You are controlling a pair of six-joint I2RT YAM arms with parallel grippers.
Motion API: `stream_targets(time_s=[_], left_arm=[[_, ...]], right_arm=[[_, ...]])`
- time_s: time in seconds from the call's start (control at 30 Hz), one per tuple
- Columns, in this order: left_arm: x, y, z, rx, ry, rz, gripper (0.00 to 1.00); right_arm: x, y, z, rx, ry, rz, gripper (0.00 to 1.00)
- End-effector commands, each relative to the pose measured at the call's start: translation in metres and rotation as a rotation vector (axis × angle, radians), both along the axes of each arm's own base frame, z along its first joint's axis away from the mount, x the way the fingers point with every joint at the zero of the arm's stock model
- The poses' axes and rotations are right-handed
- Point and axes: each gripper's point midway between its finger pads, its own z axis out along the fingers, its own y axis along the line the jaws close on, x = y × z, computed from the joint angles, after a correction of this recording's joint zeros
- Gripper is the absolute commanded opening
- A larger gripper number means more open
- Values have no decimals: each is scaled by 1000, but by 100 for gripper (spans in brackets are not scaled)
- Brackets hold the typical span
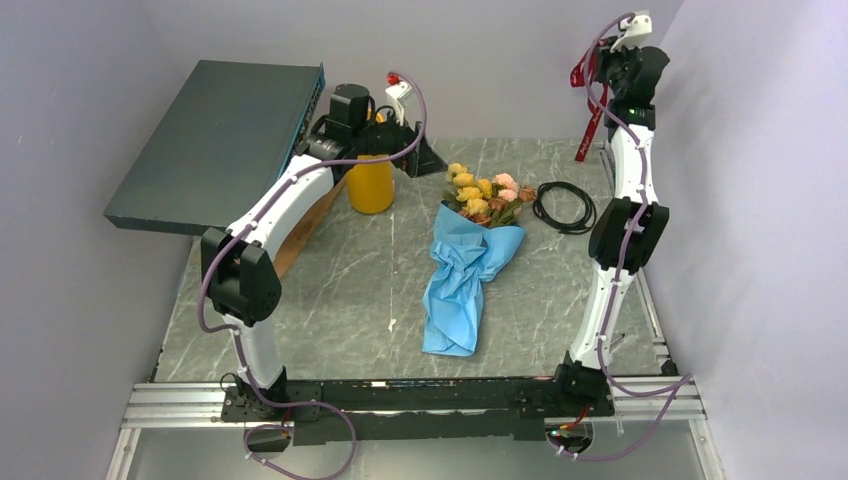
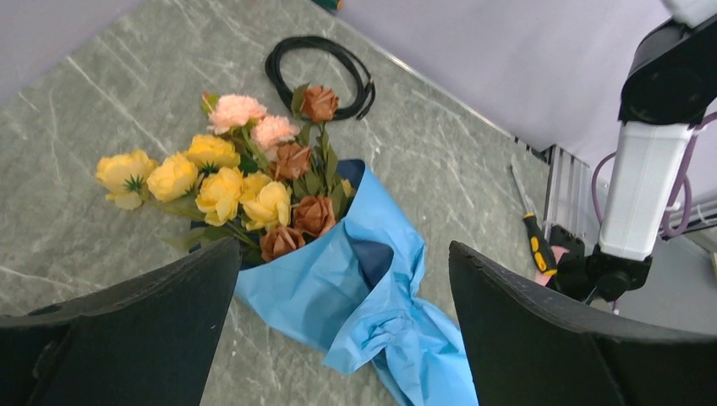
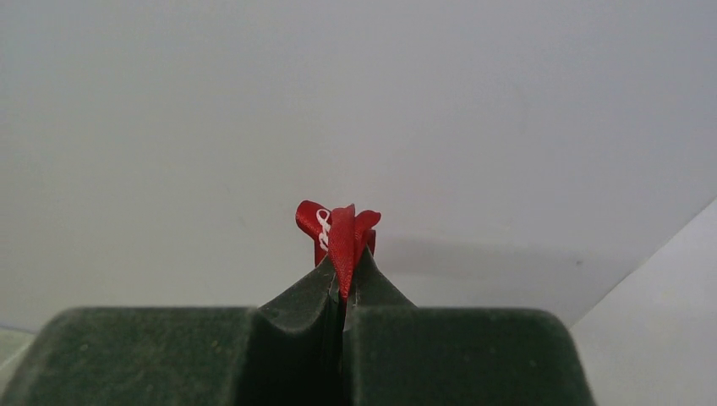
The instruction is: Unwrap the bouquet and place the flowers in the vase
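Lying flat in the middle of the counter [image 1: 340, 290], the bouquet [image 1: 472, 250] points its flowers [image 2: 245, 182] toward the far wall and its crumpled blue paper [image 1: 455, 300] toward the arms. The ribbon [image 3: 338, 233] is off it: the right claw [image 3: 342, 283] is pinched tight on that dark red strip, raised high at the far right, well apart from the bouquet, with the loose end dangling.

The left claw [image 2: 342, 326] is spread wide with nothing in it, hanging above the counter just left of the flower heads. The vase [image 1: 370, 185] stands upright at the far left, partly hidden behind the left arm. A coiled black cable [image 1: 565, 205] lies just right of the flowers.

The paper looks thin, soft and light; it should crush and slide rather than resist, so tugging one edge may drag the whole bunch along. The flowers are probably light too, with thin stems that bend and heads that snag on each other. The best hold is likely on the bundled stems just below the heads, where the paper opens. Pinning the paper's tail with the other claw would let the stems pull free. The stems themselves are hidden inside the wrap.
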Motion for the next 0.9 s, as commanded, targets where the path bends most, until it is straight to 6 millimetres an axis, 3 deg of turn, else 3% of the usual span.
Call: stream_targets(time_s=[0.0, 0.17, 0.33, 0.53, 0.67, 0.87], left_arm=[[-4, 0, -3, 30, -60, -76, 100], [-14, 0, -23, 89, -65, -113, 99], [-31, -6, -51, 158, -57, -136, 99], [-49, -7, -89, 200, 56, -137, 99], [-54, -4, -116, 259, 78, -103, 98], [-59, 1, -148, 279, 222, -17, 93]], right_arm=[[11, -13, -33, -37, 17, -50, 0], [18, -28, -80, -43, 108, -98, 8], [18, -28, -92, -32, 165, -90, 53], [-3, -25, -92, -51, 232, -88, 89], [-29, -14, -89, -19, 303, -35, 100], [-90, 37, -85, 86, 460, 169, 100]])
